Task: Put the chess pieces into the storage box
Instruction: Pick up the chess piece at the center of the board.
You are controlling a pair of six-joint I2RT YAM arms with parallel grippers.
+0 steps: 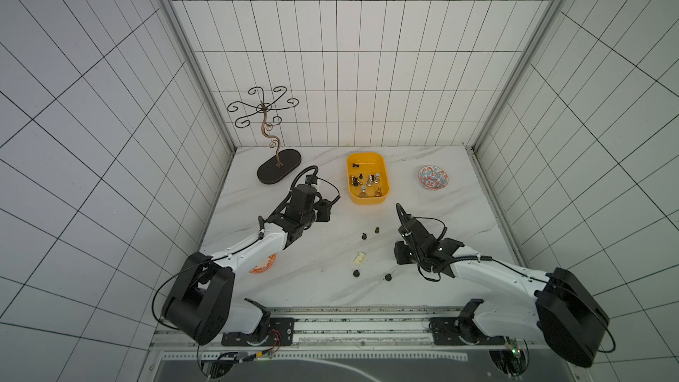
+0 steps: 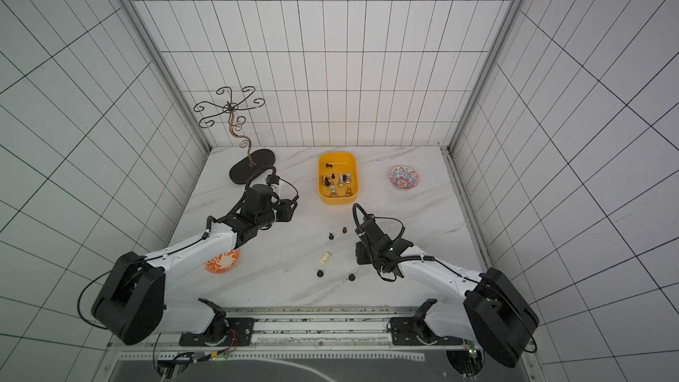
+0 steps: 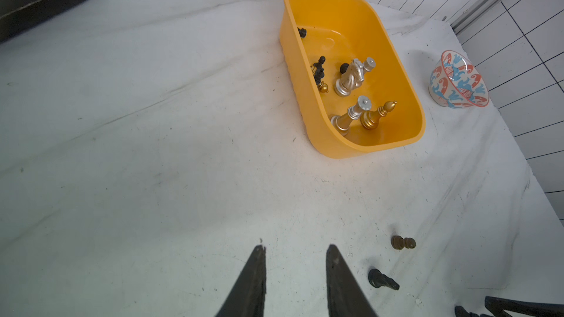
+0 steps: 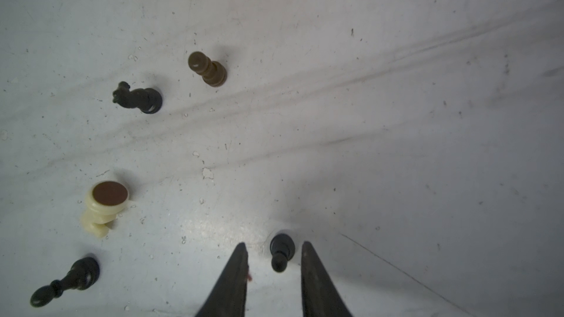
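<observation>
The yellow-orange storage box (image 1: pixel 371 161) (image 3: pixel 351 16) stands at the back of the table and holds several chess pieces, among them a silver knight (image 3: pixel 351 79), a gold bishop (image 3: pixel 377 114) and small black pawns (image 3: pixel 319 68). Several pieces are on the table in front of it: a brown pawn (image 4: pixel 207 68), a black knight (image 4: pixel 137 99), a cream piece (image 4: pixel 103 205) on its side, and a black bishop (image 4: pixel 65 282). My right gripper (image 4: pixel 273 243) is open, with a black pawn (image 4: pixel 282 251) on the table beyond the fingertips. My left gripper (image 3: pixel 296 247) is open and empty, left of the box.
A dark metal jewellery stand (image 1: pixel 279 170) stands at the back left. A red-and-blue patterned bowl (image 1: pixel 433 177) sits right of the box. An orange patterned bowl (image 1: pixel 262 265) lies partly under my left arm. Tiled walls close in three sides of the table.
</observation>
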